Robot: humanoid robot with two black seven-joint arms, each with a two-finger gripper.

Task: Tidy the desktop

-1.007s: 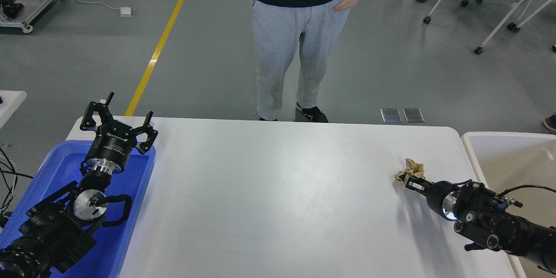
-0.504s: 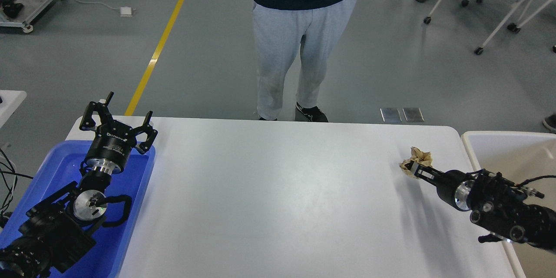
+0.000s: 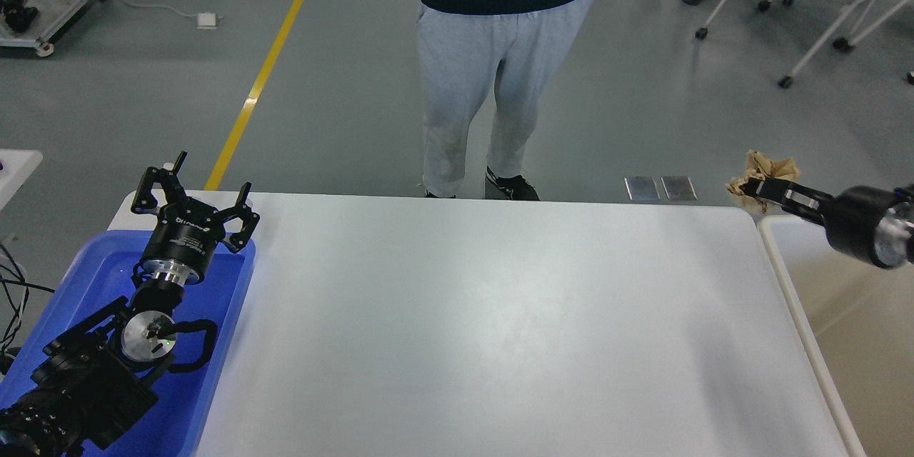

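Your right hand (image 3: 758,187) is pinching a crumpled wad of brown paper (image 3: 764,170) between its two fingers, closed on it firmly enough that the wad is riding clear of the surface. You are holding it high, beside the far right corner of the desktop (image 3: 471,314), most likely so that it passes over the rim of the cream-white bin (image 3: 792,285) without snagging. The wad is sitting near the inner edge of that bin, so my judgement is that you are carrying it toward a drop and need to bring it further over the bin's hollow before you let go; released here, light paper could fall onto the rim or roll onto the white top.

Your left hand (image 3: 191,194) is standing with its fingers spread apart, gripping nothing, poised above the far end of the blue tray (image 3: 221,343) at the left edge of the surface. It looks parked there to stay out of the way while the right arm works.

The desktop itself is lying directly in front of you, stretching between tray and bin, and nothing loose is showing on it, which suggests the paper is the last piece to clear. A person in grey trousers (image 3: 493,86) is standing just beyond the far edge, so keep your swing short.
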